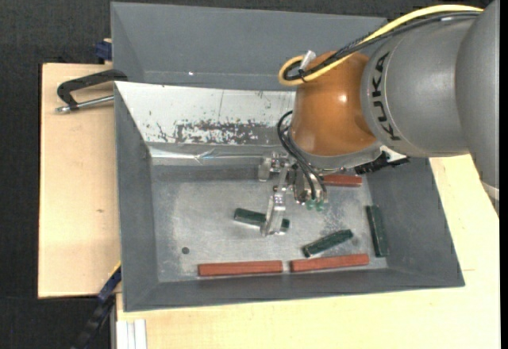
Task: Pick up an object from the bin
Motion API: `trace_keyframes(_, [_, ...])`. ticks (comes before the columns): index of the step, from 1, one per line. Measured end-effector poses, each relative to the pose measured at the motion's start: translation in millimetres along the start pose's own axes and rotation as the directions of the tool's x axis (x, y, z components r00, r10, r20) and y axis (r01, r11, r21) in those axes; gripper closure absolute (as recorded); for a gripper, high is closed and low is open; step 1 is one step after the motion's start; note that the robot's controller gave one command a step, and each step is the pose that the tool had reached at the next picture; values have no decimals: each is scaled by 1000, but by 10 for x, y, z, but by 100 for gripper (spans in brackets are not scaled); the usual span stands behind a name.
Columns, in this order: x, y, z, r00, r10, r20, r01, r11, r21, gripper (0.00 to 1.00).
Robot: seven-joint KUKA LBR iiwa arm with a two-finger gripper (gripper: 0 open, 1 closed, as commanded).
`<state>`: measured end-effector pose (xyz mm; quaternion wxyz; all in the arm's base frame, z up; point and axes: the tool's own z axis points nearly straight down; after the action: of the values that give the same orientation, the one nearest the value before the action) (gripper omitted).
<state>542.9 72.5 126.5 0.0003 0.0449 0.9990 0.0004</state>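
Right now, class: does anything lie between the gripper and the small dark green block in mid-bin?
Nothing visible does. The gripper is right beside the small dark green block; the red-brown bars and other green bars lie apart, lower or further right.

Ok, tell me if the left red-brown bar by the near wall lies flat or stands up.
Flat. The red-brown bar lies full length on the bin floor along the near wall, in line with a second bar.
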Motion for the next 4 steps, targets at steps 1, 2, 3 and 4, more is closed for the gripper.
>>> trace_keyframes(1, [89,-12,26,993,120,0,-120,993,-1,0])
trace_keyframes(2, [171,54,512,998,55,0,-55,998,0,0])
trace_keyframes(3, [107,67,682,995,97,22,-97,995,-6,100])
trace_keyframes(4, [110,67,678,994,103,22,-103,995,-6,100])
